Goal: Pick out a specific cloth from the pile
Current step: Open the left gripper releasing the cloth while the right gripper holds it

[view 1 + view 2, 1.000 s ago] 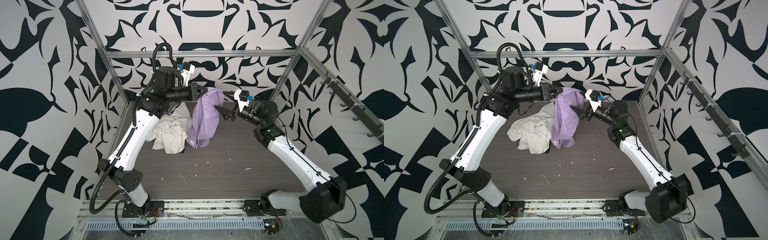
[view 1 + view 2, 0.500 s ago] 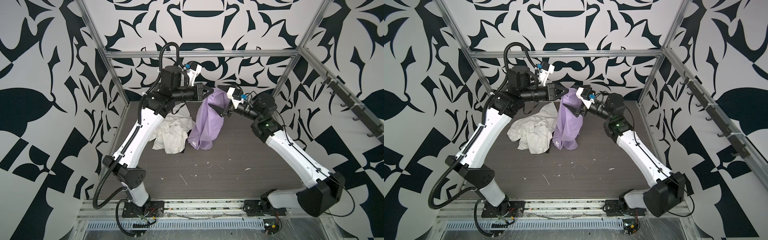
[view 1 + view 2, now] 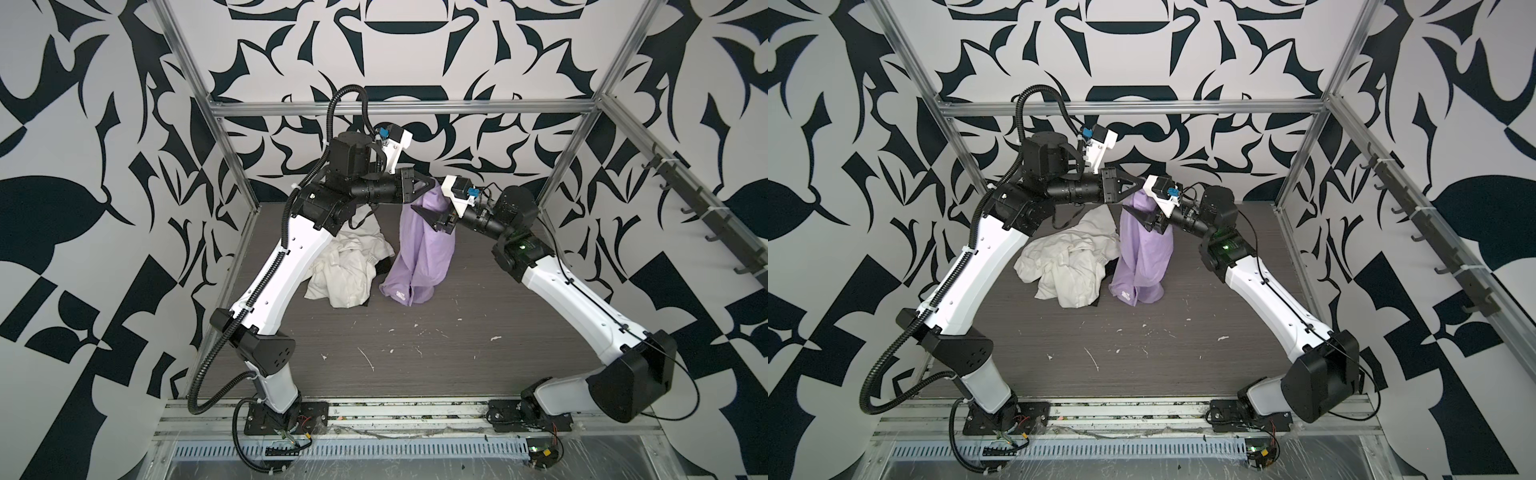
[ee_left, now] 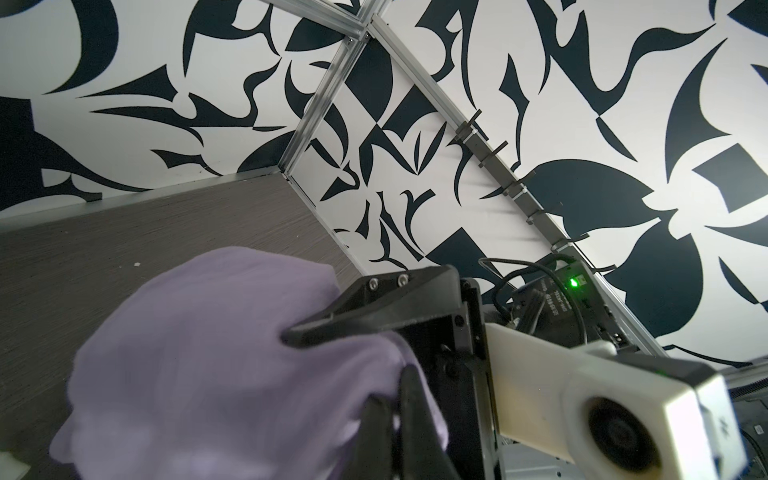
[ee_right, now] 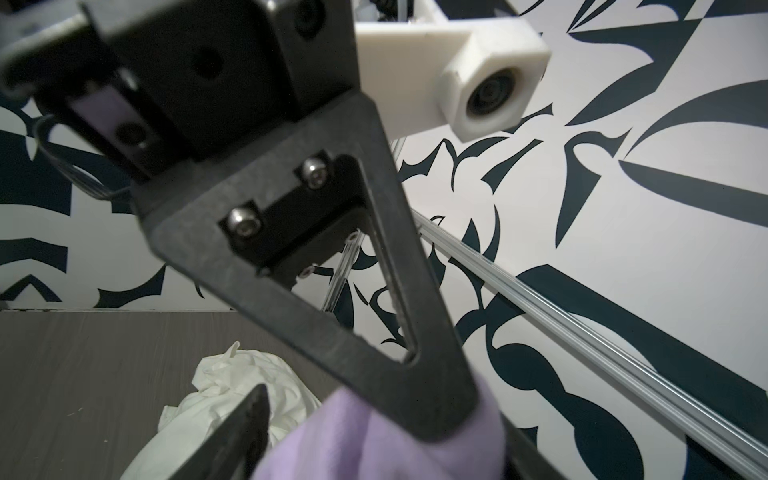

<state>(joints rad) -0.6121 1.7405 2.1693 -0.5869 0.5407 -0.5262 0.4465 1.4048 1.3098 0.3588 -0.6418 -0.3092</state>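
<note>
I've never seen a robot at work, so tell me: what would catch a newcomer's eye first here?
The lilac soft fabric garment at the back middle, hanging from the shut left tool down to the dark table, with the right tool open around its upper part. Beside it lies a crumpled off-white cloth heap, and bold black-and-white patterned walls enclose everything.

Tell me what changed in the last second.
The right gripper moved in from beside the cloth and straddles it, jaws open, below the left gripper. The left gripper, shut on the cloth's top, carried it slightly rightward. The pile stayed put; the cloth's lower end still touches the table.
</note>
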